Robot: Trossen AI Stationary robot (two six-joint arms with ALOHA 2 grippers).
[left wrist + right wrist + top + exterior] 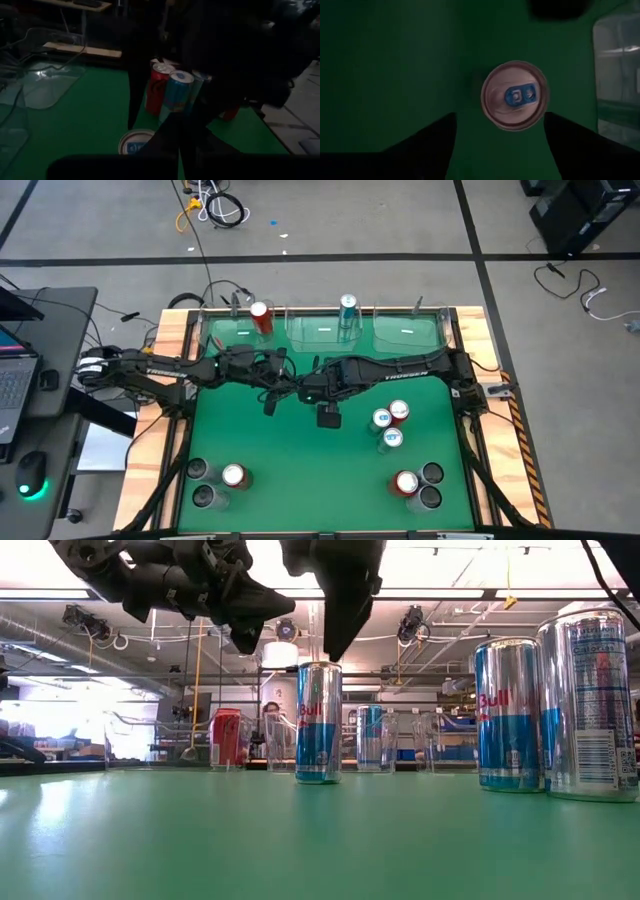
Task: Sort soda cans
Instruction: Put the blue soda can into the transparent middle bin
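A light blue-and-white soda can [319, 725] stands upright on the green table's middle; its silvery top [515, 95] with a blue tab shows in the right wrist view. My right gripper [500, 117] hangs open above it, pointing steeply down, with its fingers [427, 145] apart and clear of the can's top. In the high view this gripper [308, 388] hides the can. My left gripper [272, 392] hovers shut just to the left, holding nothing. One red can [261, 317] and one blue can [347, 315] stand in clear bins at the far edge.
Three clear bins [405, 332] line the far edge. Three cans [390, 425] cluster right of the middle. Three more stand at the near left [215, 480] and three at the near right [420, 485]. The two arms nearly meet over the table's middle.
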